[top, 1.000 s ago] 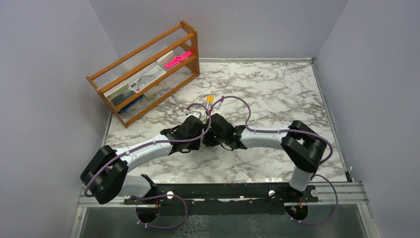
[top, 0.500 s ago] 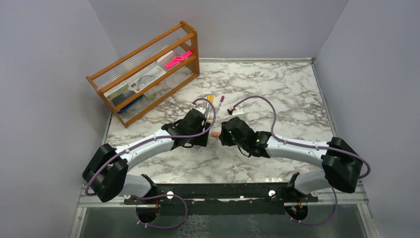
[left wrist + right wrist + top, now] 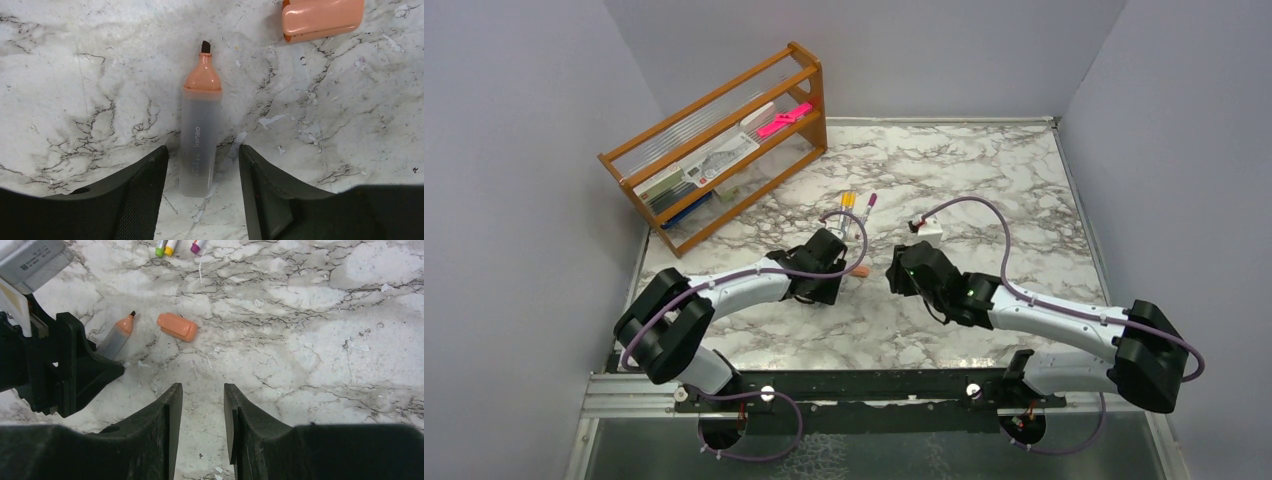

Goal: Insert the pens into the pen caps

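Along the near edge of the counter (image 3: 984, 170) runs a dark metal rail (image 3: 874, 385) that carries both arm bases. The counter itself is white marble with grey veins, and here and there it is flecked with small chips.

Both arms reach in towards the middle of the counter. The left gripper (image 3: 202, 152) is down low with its fingers spread. The rear of an uncapped pen (image 3: 200, 135) lies flat on the marble between them, with a gap on either side, so nothing is gripped. Its barrel is pale and translucent, its shoulder orange-pink, and its dark tip points away from the gripper.

The right gripper (image 3: 202, 389) faces it from the right-edge side. It is also parted, with only bare marble between its fingers.

The orange-pink cap (image 3: 177, 326) lies on its side between the two grippers. It sits just beyond the pen's tip and off to one side, near it but not touching.

Farther on towards the far edge, three more pens (image 3: 856, 203) lie close together. Their coloured ends are green, yellow and purple.

In the far left corner a wooden rack (image 3: 714, 150) stands at an angle, with a bright pink item (image 3: 784, 118) among its contents. Plain grey walls (image 3: 874, 50) close in the left, far and right edges.
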Robot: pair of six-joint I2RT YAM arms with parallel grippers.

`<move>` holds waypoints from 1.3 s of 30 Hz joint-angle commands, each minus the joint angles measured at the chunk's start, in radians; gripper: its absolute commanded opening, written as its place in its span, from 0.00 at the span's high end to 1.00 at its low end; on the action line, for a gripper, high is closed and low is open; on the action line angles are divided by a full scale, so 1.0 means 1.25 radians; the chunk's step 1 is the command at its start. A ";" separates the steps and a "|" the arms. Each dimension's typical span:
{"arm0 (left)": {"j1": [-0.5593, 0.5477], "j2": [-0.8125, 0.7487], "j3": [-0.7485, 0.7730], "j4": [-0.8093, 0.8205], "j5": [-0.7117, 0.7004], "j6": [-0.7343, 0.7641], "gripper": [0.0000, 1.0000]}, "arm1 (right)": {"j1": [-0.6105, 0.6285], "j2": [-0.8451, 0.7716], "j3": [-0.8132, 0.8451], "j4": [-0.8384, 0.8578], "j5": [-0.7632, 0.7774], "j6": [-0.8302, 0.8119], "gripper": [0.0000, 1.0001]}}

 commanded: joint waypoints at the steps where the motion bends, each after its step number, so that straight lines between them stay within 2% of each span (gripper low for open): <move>1: 0.003 0.032 -0.009 0.016 -0.019 -0.001 0.45 | -0.004 0.027 -0.011 0.015 0.017 0.004 0.64; 3: 0.003 0.041 -0.012 0.015 -0.024 -0.002 0.52 | -0.003 0.044 -0.005 0.016 0.008 0.009 0.64; 8: 0.003 0.039 -0.025 0.024 -0.008 -0.007 0.82 | -0.005 0.049 -0.007 0.037 -0.003 0.009 0.64; 10: 0.003 0.036 -0.028 0.032 0.004 -0.010 0.90 | -0.007 0.047 -0.006 0.041 -0.011 0.012 0.64; 17: -0.001 -0.045 -0.025 0.072 0.063 -0.021 0.98 | -0.053 0.017 -0.032 0.122 -0.153 0.105 0.62; 23: -0.009 -0.187 -0.048 0.153 0.115 -0.012 0.98 | -0.075 0.044 -0.005 0.184 -0.223 0.147 0.46; 30: -0.013 -0.257 -0.066 0.218 0.147 0.006 1.00 | -0.075 0.119 0.059 0.215 -0.256 0.119 0.45; 33: -0.013 -0.271 -0.082 0.234 0.130 0.003 1.00 | -0.075 0.143 0.078 0.223 -0.246 0.093 0.46; 36: -0.013 -0.281 -0.093 0.232 0.099 0.012 0.99 | -0.079 0.164 0.112 0.166 -0.194 0.065 0.47; 39: -0.013 -0.293 -0.113 0.238 0.075 0.026 0.99 | -0.086 0.156 0.117 0.153 -0.196 0.059 0.48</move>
